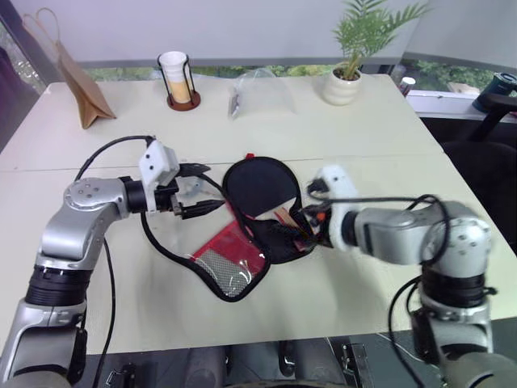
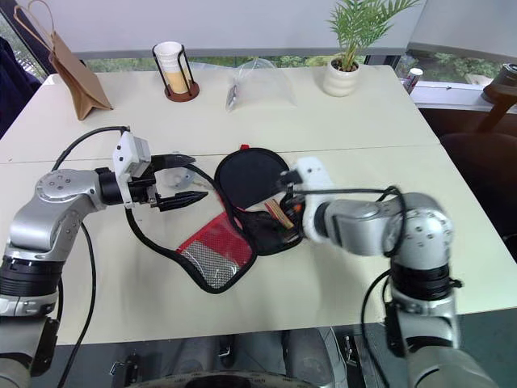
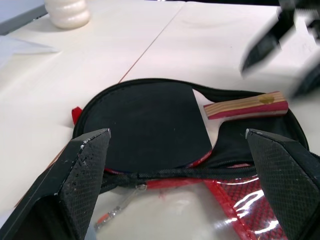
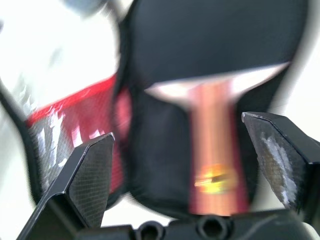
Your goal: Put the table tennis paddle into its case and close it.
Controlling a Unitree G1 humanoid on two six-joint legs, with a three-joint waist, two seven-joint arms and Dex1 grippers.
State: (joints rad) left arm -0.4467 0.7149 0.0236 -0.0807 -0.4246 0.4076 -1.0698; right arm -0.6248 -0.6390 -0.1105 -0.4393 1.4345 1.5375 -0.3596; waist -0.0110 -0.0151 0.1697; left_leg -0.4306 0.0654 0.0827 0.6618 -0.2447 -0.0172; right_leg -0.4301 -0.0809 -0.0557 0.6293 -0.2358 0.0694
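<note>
The table tennis paddle (image 1: 260, 187) is lying flat inside the opened case (image 1: 242, 242) near the middle of the table (image 1: 323, 137). Its long axis is running on a diagonal: the round black face is pointing toward the far side of the table, and the wood-and-red striped handle (image 3: 247, 105) is pointing back toward the near edge and the robot's right. The case's red-and-mesh flap (image 2: 212, 247) is lying folded open on the table beside the paddle, on the near left, so the case is not yet closed.

The left claw (image 1: 200, 191) is hovering just left of the paddle's head, its two black fingers standing wide apart and gripping nothing. The right claw (image 4: 192, 175) is hanging just over the handle end with its fingers spread either side of the handle; it is blurred, but it appears to be touching nothing.
</note>
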